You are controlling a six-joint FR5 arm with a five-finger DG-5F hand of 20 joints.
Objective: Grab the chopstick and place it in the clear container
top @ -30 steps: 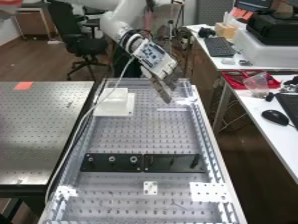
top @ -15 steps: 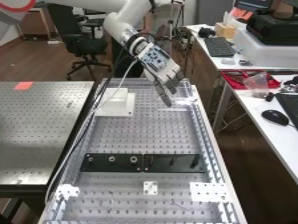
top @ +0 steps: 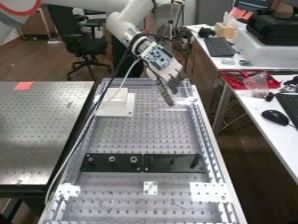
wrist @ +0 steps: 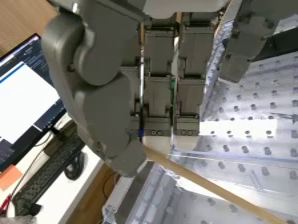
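Around one o'clock on the table point(top: 156, 135), the hand point(top: 164, 86) hung with its fingers closed on the chopstick point(wrist: 213, 187), thumb point(wrist: 100, 107) on the other side. Honestly, the gripped end was hidden behind the thumb tip, and the other got cut off by the wrist view's edge. White block point(top: 117, 106) sat near eleven.

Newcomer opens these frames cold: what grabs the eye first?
The big dark grey hand in the wrist view, with the pale wooden chopstick slanting away from it. In the high view, the hand over the bench's far end, then the black plates lying across the bench nearer the camera.
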